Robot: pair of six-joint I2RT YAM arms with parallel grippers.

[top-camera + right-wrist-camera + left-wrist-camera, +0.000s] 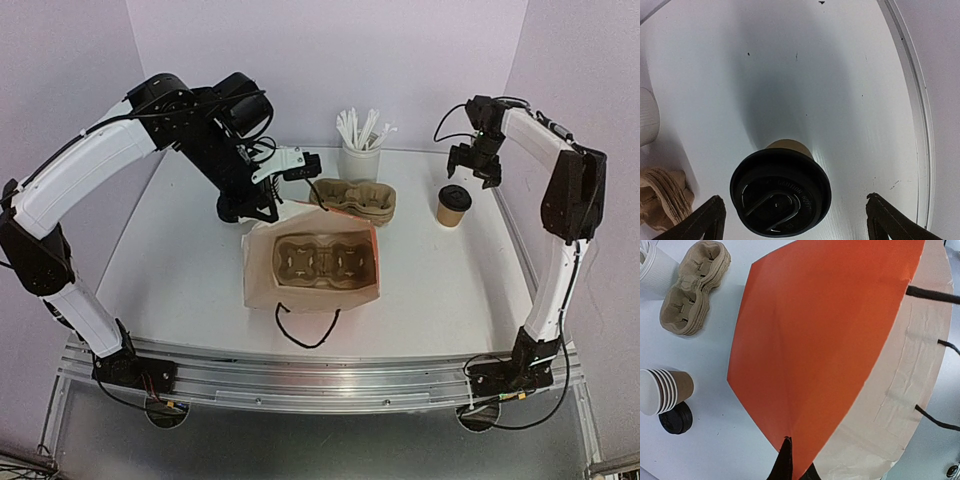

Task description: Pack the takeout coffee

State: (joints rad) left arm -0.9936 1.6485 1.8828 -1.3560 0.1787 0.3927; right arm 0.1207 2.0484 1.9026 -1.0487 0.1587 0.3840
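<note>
The takeout coffee (453, 205), a brown paper cup with a black dome lid, stands upright on the white table at the right. In the right wrist view its lid (780, 192) sits between my fingers. My right gripper (473, 166) (795, 212) hovers just above and behind it, open and empty. A paper bag (262, 275), kraft inside and orange outside, lies open at the middle with a pulp cup carrier (325, 258) in it. My left gripper (272, 210) (789, 462) is shut on the bag's orange wall (825, 335) at its far left rim.
A stack of pulp carriers (356, 198) (695, 287) and a white cup of stirrers (360, 150) stand behind the bag. A stack of lidless brown cups (665, 390) and black lids (676, 417) lie near the left gripper. The bag's black handles (308, 325) trail forward.
</note>
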